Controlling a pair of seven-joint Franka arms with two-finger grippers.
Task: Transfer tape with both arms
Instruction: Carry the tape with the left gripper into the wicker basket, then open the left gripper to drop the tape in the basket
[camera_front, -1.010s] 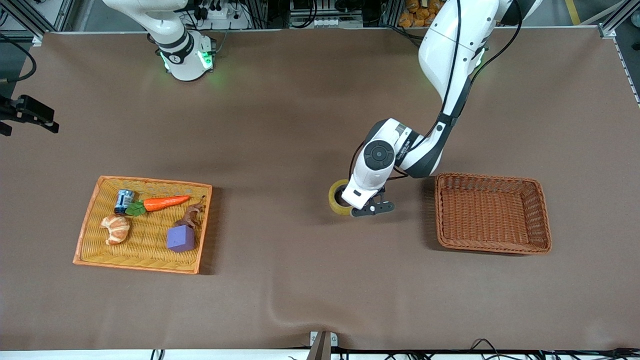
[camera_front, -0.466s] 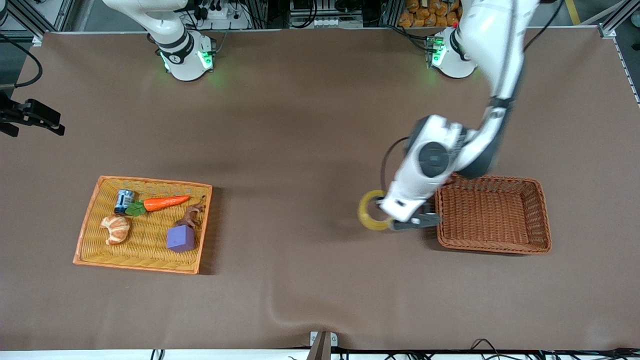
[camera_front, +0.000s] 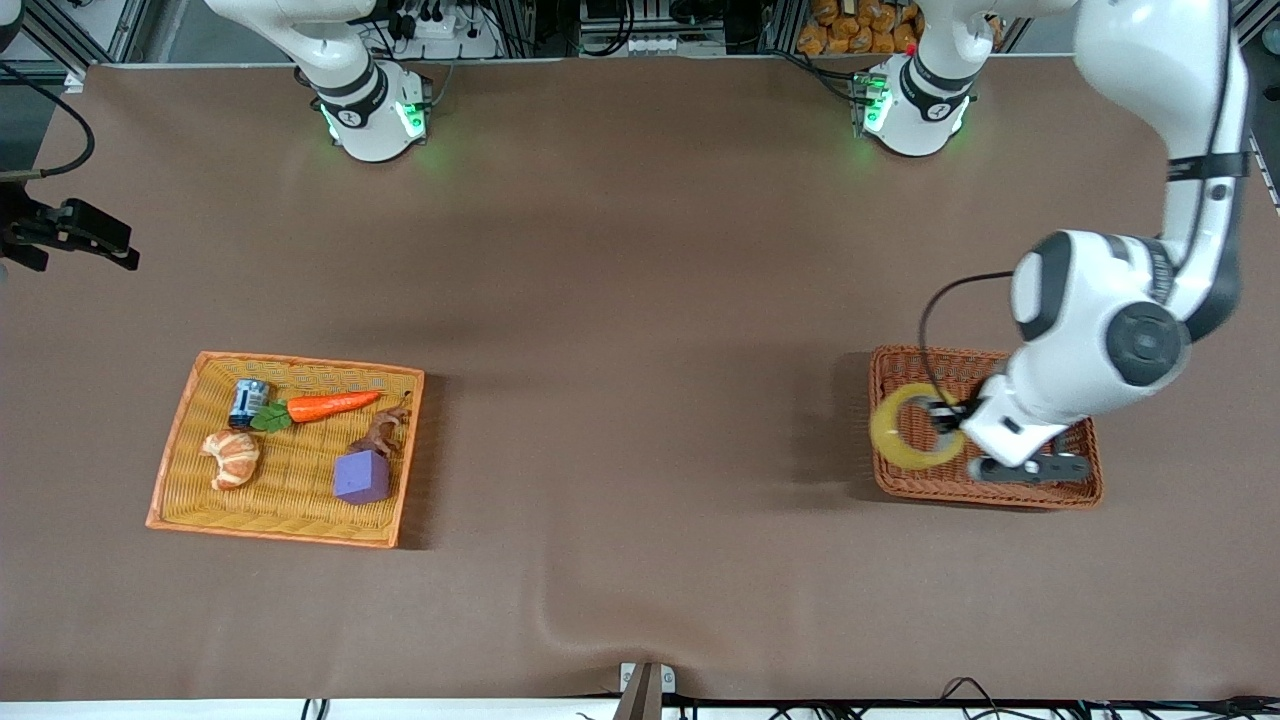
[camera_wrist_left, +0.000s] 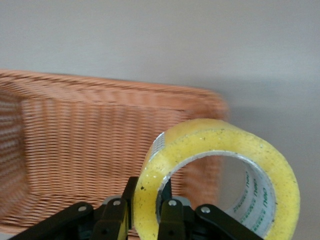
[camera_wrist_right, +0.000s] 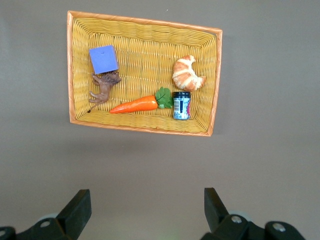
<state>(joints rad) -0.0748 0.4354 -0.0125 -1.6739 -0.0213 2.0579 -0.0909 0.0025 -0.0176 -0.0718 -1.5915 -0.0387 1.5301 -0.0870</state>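
The tape (camera_front: 912, 428), a yellowish translucent ring with a grey core, hangs in the air over the brown wicker basket (camera_front: 1088, 470), above the basket's end toward the middle of the table. My left gripper (camera_front: 948, 418) is shut on the ring's wall, one finger inside the hole and one outside. The left wrist view shows the tape (camera_wrist_left: 220, 145) pinched in my left gripper (camera_wrist_left: 149, 191), with the basket (camera_wrist_left: 75, 130) below it. My right gripper (camera_wrist_right: 145, 200) is open and holds nothing. It waits high at the right arm's end of the table (camera_front: 95, 240).
An orange-rimmed wicker tray (camera_front: 172, 440) lies toward the right arm's end. It holds a croissant toy (camera_front: 233, 457), a carrot (camera_front: 330, 404), a purple cube (camera_front: 361, 477), a small jar (camera_front: 247, 401) and a brown toy animal (camera_front: 383, 432). A fold in the brown cloth (camera_front: 560, 625) lies near the front edge.
The left arm has carried the tape from the middle of the table toward its own end, and the tape now hangs over the brown basket. The right gripper has barely shifted.
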